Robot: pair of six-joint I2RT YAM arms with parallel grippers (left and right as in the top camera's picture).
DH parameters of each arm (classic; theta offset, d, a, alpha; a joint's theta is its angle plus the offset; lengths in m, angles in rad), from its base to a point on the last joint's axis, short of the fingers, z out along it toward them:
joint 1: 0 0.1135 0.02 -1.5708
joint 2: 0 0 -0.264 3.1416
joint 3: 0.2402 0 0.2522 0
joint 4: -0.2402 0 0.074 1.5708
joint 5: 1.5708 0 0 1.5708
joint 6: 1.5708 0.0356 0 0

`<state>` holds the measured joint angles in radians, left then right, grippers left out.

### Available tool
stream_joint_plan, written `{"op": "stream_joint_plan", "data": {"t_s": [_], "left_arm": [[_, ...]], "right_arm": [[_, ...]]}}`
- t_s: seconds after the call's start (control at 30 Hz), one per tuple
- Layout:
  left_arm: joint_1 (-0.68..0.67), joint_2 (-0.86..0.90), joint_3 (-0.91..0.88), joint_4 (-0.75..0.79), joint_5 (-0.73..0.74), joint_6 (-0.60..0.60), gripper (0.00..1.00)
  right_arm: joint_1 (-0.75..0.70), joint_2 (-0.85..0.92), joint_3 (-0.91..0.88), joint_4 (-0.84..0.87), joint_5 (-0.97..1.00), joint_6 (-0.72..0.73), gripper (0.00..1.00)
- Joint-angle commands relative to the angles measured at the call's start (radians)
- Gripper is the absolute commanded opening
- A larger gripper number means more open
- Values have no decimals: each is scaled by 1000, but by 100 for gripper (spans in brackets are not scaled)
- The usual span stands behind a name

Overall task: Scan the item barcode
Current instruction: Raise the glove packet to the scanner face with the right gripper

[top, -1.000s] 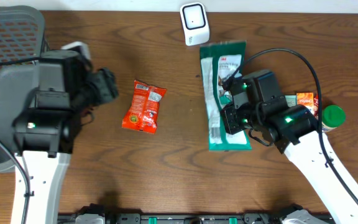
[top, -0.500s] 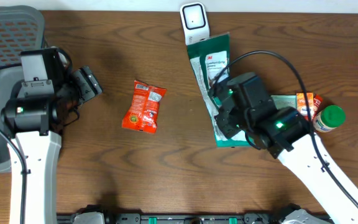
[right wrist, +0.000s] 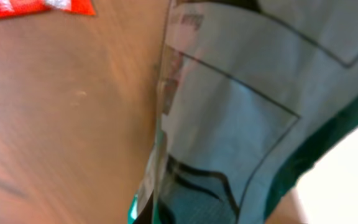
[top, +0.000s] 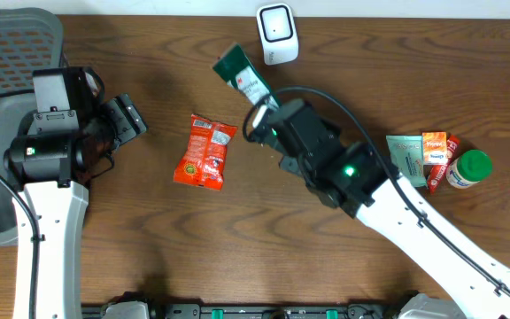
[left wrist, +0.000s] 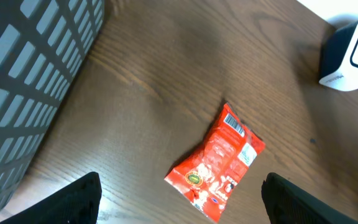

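Observation:
A green-and-white packet [top: 240, 73] hangs tilted above the table, just left of and below the white scanner [top: 277, 34]. My right gripper [top: 259, 113] is shut on the packet's lower end. In the right wrist view the packet [right wrist: 247, 124] fills most of the picture and hides the fingers. A red snack packet [top: 205, 151] lies flat on the table between the arms. My left gripper [top: 131, 121] stands open to its left, holding nothing. The left wrist view shows the red packet [left wrist: 219, 163] ahead of the spread fingertips [left wrist: 79, 196] and the scanner [left wrist: 351, 56] at far right.
A grey mesh basket [top: 7, 53] fills the left edge, also seen in the left wrist view [left wrist: 30, 81]. At the right lie a flat green packet [top: 405, 155], a small orange box [top: 436, 146] and a green-capped bottle [top: 469, 168].
My right gripper has lifted the green-and-white packet off the table and carried it left and up toward the scanner. My left arm drew back left and its jaws opened wider.

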<state>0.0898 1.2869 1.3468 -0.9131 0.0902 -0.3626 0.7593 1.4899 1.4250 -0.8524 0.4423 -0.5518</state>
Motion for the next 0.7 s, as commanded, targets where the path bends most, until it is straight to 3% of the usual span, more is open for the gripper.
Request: {"op": "stream_joint_plan", "data": {"t_s": [0.0, 0.13, 0.17, 0.37, 0.67], "left_arm": [[5, 2, 5, -2, -16, 2, 83], [5, 2, 5, -2, -16, 2, 83], [5, 2, 5, -2, -16, 2, 83], [5, 2, 5, -2, -16, 2, 83], [5, 2, 5, -2, -16, 2, 83]], "right_arm": [[7, 68, 185, -47, 127, -192, 1], [1, 190, 349, -43, 226, -398, 1], [-7, 233, 367, 39, 242, -493, 1], [-44, 393, 367, 397, 240, -758, 1], [-126, 638, 367, 818, 185, -1009, 1]]}}
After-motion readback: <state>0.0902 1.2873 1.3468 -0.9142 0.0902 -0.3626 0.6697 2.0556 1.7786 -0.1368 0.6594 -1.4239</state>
